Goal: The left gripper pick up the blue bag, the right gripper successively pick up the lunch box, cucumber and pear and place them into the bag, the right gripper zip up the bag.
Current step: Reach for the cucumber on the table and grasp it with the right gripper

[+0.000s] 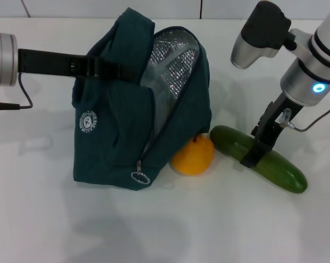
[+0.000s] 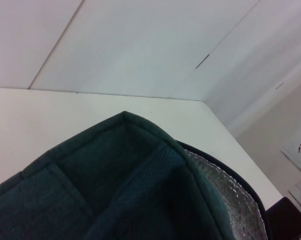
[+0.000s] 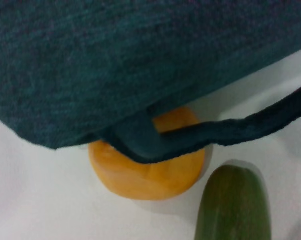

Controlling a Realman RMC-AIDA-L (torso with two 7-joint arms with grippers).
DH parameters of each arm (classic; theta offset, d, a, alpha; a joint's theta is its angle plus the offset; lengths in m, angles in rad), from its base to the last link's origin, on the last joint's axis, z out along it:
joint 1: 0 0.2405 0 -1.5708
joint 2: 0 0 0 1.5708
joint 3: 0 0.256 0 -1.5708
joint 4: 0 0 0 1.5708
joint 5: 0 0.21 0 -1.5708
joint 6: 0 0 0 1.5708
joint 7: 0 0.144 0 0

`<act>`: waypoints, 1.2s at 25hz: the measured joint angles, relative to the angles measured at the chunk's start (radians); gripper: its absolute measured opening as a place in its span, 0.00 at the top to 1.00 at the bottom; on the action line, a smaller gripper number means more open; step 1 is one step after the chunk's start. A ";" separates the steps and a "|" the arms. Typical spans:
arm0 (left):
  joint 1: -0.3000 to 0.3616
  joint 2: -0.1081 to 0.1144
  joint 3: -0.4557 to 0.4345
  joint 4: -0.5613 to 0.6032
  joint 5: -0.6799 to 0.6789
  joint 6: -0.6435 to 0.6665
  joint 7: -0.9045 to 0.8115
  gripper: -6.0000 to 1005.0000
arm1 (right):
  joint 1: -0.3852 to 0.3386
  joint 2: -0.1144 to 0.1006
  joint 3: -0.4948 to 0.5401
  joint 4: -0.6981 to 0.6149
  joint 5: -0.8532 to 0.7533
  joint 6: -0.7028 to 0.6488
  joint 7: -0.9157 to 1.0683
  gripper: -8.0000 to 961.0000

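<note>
The blue bag (image 1: 110, 142) stands at the table's centre, its mouth unzipped and silver lining showing. My left gripper (image 1: 129, 74) reaches in from the left and is shut on the bag's top, holding it up; the lower part of the left wrist view is filled by the bag's fabric (image 2: 115, 185). The pear (image 1: 193, 156) rests against the bag's right foot, with a bag strap (image 3: 230, 131) hanging across it (image 3: 145, 175). The cucumber (image 1: 280, 170) lies on the table right of the pear, its tip (image 3: 234, 205) near the fruit. My right gripper (image 1: 251, 156) is down over the cucumber's middle. The lunch box is out of view.
The white table (image 1: 209, 230) stretches bare in front of the bag. A metal ring zipper pull (image 1: 140, 177) hangs at the bag's lower front corner. A grey cable (image 1: 22, 96) trails from the left arm.
</note>
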 joint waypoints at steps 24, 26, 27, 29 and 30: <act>-0.003 -0.001 0.000 -0.002 -0.001 -0.004 0.014 0.96 | 0.003 0.000 -0.098 0.016 0.035 0.048 0.003 0.34; -0.003 -0.001 0.000 -0.002 -0.001 -0.005 0.014 0.96 | 0.003 0.000 -0.099 0.016 0.035 0.049 0.002 0.35; -0.003 -0.001 0.000 -0.002 -0.002 -0.005 0.014 0.96 | 0.003 0.000 -0.099 0.017 0.035 0.049 0.002 0.35; -0.003 -0.001 -0.001 -0.002 -0.002 -0.005 0.014 0.96 | 0.005 0.000 -0.099 0.017 0.032 0.049 0.003 0.35; -0.003 -0.001 -0.002 -0.002 -0.002 -0.005 0.014 0.96 | 0.005 0.000 -0.098 0.017 0.029 0.049 0.006 0.36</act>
